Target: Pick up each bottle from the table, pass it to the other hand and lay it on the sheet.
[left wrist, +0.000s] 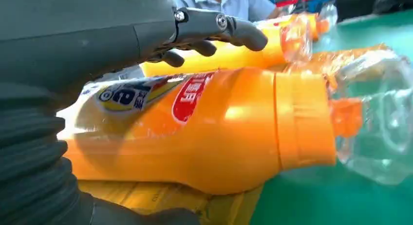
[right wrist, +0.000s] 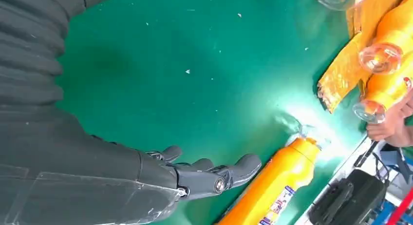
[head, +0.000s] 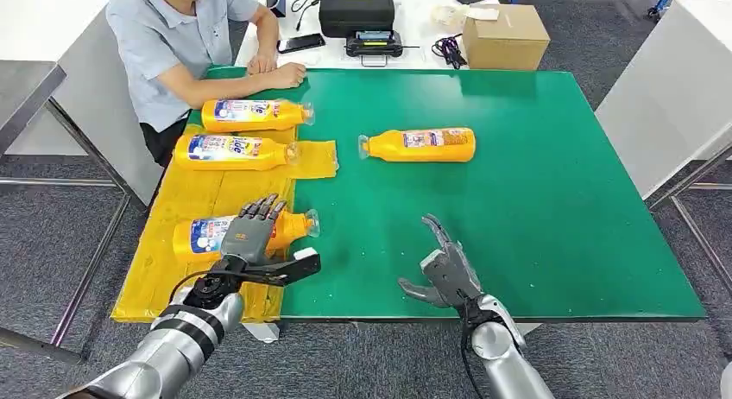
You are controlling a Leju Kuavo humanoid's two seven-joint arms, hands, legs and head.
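Observation:
Three orange bottles with clear caps lie on the yellow sheet (head: 173, 287) at the table's left. The nearest bottle (head: 200, 237) (left wrist: 219, 132) lies under my left hand (head: 250, 231) (left wrist: 97, 35), whose fingers stretch out straight above it without closing round it. Two more bottles (head: 250, 114) (head: 229, 151) lie further back on the sheet. A fourth bottle (head: 423, 145) (right wrist: 272, 191) lies on its side on the green table (head: 535, 226), well beyond my right hand (head: 444, 269) (right wrist: 146, 181), which hovers near the front edge with fingers apart and nothing in it.
A person sits at the far left corner, one hand (head: 280, 73) resting on the table near the sheet. Behind the green table stand a cardboard box (head: 505, 36), a black case (head: 356, 9) and phones. White tables flank both sides.

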